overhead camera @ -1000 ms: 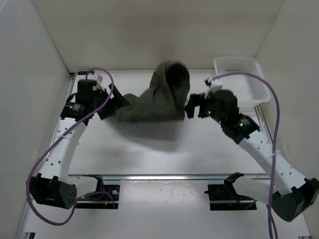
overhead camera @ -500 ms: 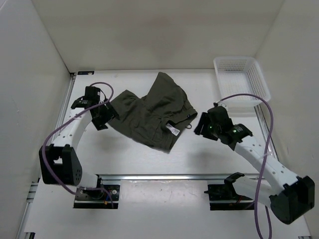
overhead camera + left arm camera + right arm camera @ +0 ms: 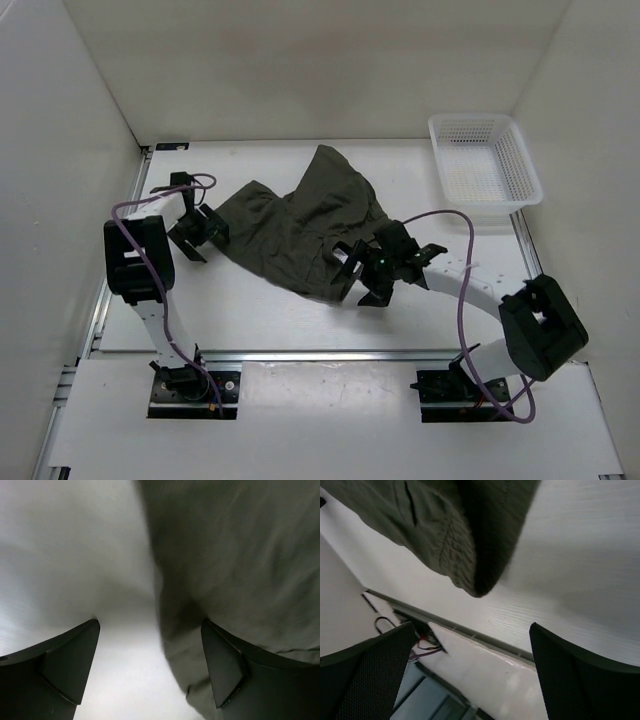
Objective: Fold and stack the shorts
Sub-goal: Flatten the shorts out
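Observation:
The dark olive shorts (image 3: 300,225) lie spread and rumpled on the white table, one leg pointing to the back. My left gripper (image 3: 203,235) sits low at their left edge. In the left wrist view it (image 3: 150,672) is open, with the cloth's edge (image 3: 220,570) reaching in between the jaws and the right finger (image 3: 225,672) over the fabric. My right gripper (image 3: 358,275) hovers at the shorts' near right corner. It (image 3: 470,675) is open and empty, with the gathered waistband corner (image 3: 465,565) just ahead of the fingers.
A white mesh basket (image 3: 485,160) stands at the back right corner. White walls close in the table on the left, back and right. A metal rail (image 3: 320,353) runs along the near edge, by the arm bases.
The shorts, bunched up in the air a second ago, now lie on the table. My right gripper has moved left to their near corner. The left arm has folded back by the left edge.

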Controlling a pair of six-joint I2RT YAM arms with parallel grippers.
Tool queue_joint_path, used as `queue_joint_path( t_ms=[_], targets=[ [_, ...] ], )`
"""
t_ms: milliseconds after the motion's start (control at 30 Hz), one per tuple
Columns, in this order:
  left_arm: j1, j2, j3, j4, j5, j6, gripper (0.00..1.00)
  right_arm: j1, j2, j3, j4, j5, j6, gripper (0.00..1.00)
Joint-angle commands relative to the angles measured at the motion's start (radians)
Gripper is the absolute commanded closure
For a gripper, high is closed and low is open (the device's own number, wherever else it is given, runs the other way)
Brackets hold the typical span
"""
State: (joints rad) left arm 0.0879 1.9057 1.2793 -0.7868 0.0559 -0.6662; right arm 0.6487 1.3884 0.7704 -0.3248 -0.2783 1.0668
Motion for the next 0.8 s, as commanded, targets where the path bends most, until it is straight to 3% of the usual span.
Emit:
queue_joint_path(
  t_ms=[0, 67, 167, 200, 233, 300, 433, 467, 667, 767],
  targets=[
    [0.01, 0.027, 0.064, 0.034, -0.002, -0.006, 0.07, 0.012, 0.061, 0.01, 0.167, -0.104, 0.182, 0.0],
    [0.01, 0.052, 0.078, 0.034, -0.002, -0.006, 0.15, 0.023, 0.124, 0.02, 0.203, -0.104, 0.229, 0.02],
    [0.01, 0.062, 0.1, 0.034, -0.002, -0.006, 0.57, 0.045, 0.199, 0.03, 0.26, -0.095, 0.287, 0.06],
    [0.01, 0.062, 0.1, 0.034, 0.007, -0.006, 0.8, 0.045, 0.216, 0.03, 0.273, -0.094, 0.303, 0.06],
    [0.01, 0.062, 0.1, 0.034, 0.007, -0.006, 0.87, 0.055, 0.248, 0.03, 0.288, -0.094, 0.314, 0.07],
    [0.01, 0.062, 0.1, 0.034, 0.016, -0.006, 0.9, 0.065, 0.273, 0.039, 0.314, -0.078, 0.327, 0.15],
    [0.01, 0.053, 0.1, 0.034, 0.016, 0.004, 0.9, 0.065, 0.285, 0.121, 0.207, 0.031, 0.245, 0.77],
    [0.01, 0.04, 0.1, 0.034, 0.027, 0.004, 0.9, 0.052, 0.285, 0.141, 0.158, 0.072, 0.227, 0.99],
    [0.042, -0.049, 0.143, 0.024, 0.059, 0.033, 0.9, -0.046, 0.213, 0.285, 0.072, 0.148, 0.069, 0.99],
    [0.078, -0.095, 0.21, -0.014, 0.068, 0.033, 0.9, -0.112, 0.201, 0.435, -0.019, 0.177, -0.072, 0.99]
  ],
)
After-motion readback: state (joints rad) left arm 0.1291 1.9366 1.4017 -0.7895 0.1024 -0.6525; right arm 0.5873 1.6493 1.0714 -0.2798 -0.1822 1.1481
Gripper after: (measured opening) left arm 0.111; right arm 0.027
